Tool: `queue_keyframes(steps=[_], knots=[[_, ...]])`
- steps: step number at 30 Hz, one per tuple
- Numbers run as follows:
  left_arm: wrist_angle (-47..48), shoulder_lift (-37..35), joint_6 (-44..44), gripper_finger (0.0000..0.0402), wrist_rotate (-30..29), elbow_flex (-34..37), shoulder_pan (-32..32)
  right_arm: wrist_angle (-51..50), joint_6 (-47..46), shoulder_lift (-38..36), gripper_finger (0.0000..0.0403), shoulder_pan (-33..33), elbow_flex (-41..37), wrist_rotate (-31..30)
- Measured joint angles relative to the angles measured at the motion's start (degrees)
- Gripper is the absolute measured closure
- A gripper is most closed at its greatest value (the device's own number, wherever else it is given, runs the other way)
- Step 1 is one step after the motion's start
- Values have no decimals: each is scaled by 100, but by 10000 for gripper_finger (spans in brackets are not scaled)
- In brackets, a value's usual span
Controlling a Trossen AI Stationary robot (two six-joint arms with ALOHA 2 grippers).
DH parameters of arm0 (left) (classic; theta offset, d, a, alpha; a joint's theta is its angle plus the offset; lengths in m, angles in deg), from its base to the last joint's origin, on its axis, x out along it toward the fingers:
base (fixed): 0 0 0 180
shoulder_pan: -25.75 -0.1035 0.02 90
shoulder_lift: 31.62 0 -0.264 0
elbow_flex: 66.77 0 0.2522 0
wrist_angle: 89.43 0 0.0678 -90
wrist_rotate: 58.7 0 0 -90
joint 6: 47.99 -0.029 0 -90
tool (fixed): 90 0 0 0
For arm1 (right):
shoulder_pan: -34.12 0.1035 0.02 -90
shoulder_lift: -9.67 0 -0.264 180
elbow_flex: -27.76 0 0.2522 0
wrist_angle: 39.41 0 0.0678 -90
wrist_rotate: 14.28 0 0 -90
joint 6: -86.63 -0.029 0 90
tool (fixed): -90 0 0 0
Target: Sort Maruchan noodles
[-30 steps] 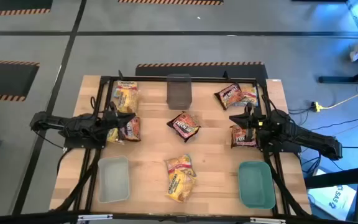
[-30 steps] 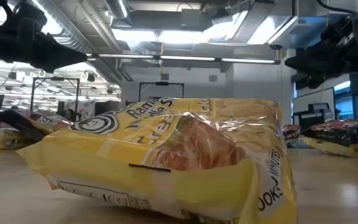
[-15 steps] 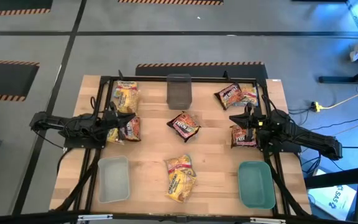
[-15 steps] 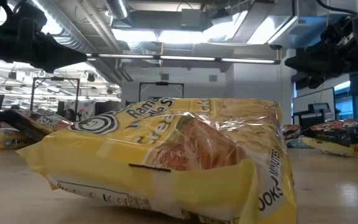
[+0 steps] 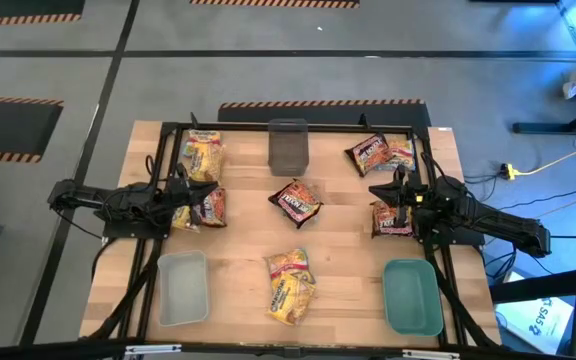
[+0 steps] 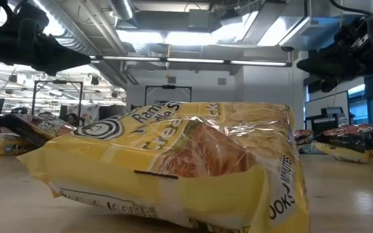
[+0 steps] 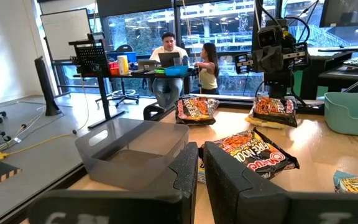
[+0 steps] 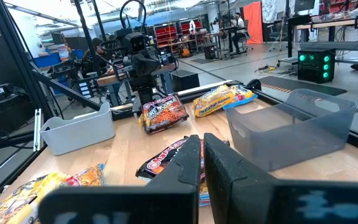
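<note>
Two arms sit over a wooden desk (image 5: 238, 270) on grey floor, people at desks behind. Left end effector (image 5: 184, 187) pinched shut, holding nothing. Noodles (image 5: 295, 200) lie scattered in clumps on the desk. Grey tray (image 5: 182, 287), clear bin (image 5: 288, 146), teal tray (image 5: 411, 296) hold nothing. Right end effector (image 5: 379, 190) is likewise closed and bare.

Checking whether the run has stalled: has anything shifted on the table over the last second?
Nothing visibly changed. The left gripper and right gripper hang shut and empty above the table, and the noodle packets, grey tray and teal tray lie as before.
</note>
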Motion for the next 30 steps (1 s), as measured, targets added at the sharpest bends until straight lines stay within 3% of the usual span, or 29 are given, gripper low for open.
queue_keyframes(steps=[12, 16, 19, 23, 30], knots=[[-51, 0, 13, 378, 1, 5, 0, 2, -2, 0, 393, 0, 0, -2], [-685, 0, 93, 378, 26, 7, 1, 2, 0, 0, 393, 1, 0, -2], [-1272, 0, 614, 378, 109, 7, 1, 1, -2, 0, 393, 0, 0, -2], [-1958, 0, 404, 378, -10, 7, 3, 103, 15, 0, 393, 2, -2, -24], [-2274, 2, 459, 378, 38, 7, 1, 220, -406, 1, 393, 0, 0, 122]])
